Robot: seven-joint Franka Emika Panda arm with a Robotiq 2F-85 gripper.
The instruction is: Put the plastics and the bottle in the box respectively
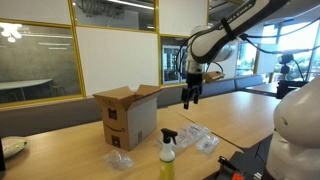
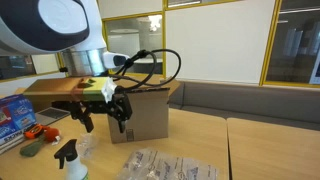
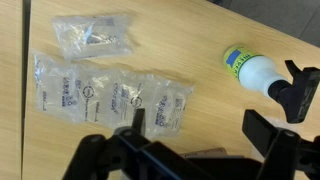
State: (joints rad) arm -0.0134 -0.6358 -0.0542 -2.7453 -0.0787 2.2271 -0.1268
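The brown cardboard box (image 1: pixel 130 118) (image 2: pixel 152 112) stands on the wooden table with its top flaps up. In front of it stands the yellow-green spray bottle (image 1: pixel 167 153) (image 2: pixel 70 161) (image 3: pixel 262 73) with a black nozzle. Three clear wrinkly plastics lie flat on the table, a larger one (image 1: pixel 197 138) (image 2: pixel 170 166) (image 3: pixel 110 96) and two smaller ones (image 1: pixel 119 160) (image 3: pixel 95 35). My gripper (image 1: pixel 191 96) (image 2: pixel 100 118) (image 3: pixel 198 126) hangs above the table beside the box, open, with nothing between its fingers. In the wrist view it is over bare wood between the larger plastic and the bottle.
A blue package (image 2: pixel 12 115), a red object (image 2: pixel 46 131) and a green object (image 2: pixel 31 148) lie near one table end. A seam (image 2: pixel 226 148) divides the tabletop. A grey bench (image 2: pixel 250 100) and glass walls run behind the table.
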